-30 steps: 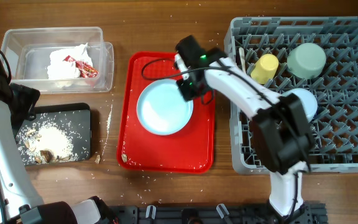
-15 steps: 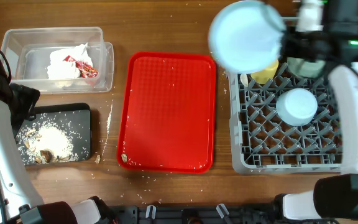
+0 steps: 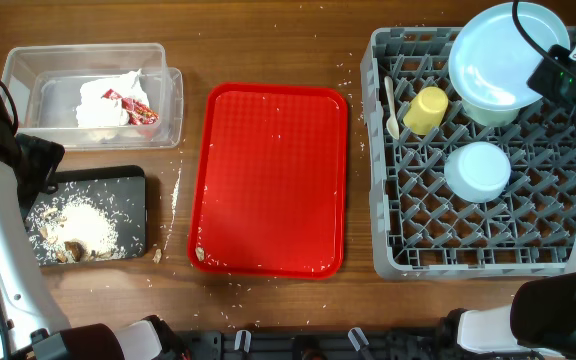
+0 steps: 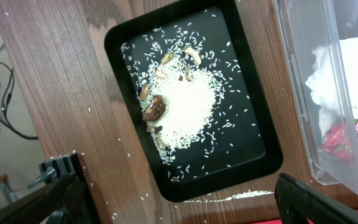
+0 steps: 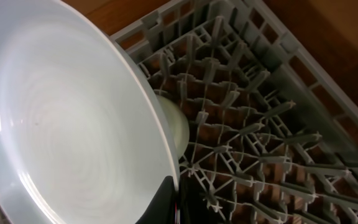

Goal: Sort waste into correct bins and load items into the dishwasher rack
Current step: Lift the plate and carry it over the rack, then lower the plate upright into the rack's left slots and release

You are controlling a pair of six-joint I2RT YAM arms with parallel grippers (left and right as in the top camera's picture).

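My right gripper (image 3: 556, 78) is shut on the rim of the light blue plate (image 3: 506, 52) and holds it tilted above the back of the grey dishwasher rack (image 3: 408, 215). In the right wrist view the plate (image 5: 61, 124) fills the left, with my finger (image 5: 169, 199) on its edge. The pale green bowl (image 5: 176, 127) peeks out behind it. In the rack are the yellow cup (image 3: 428, 108), an upturned light blue bowl (image 3: 478, 170) and a white utensil (image 3: 392, 105). My left gripper (image 4: 179, 214) is open above the black tray (image 4: 253, 149) of food scraps (image 4: 182, 106).
The clear tub (image 3: 38, 75) at the back left holds the white napkin (image 3: 103, 100) and red wrapper (image 3: 136, 108). The flat red serving tray (image 3: 268, 180) lies in the middle with a few crumbs. Rice grains are scattered on the wood around the black tray (image 3: 128, 195).
The right gripper lifted the light blue plate off the red tray and carried it right, over the rack's back right part. The left arm has not moved.
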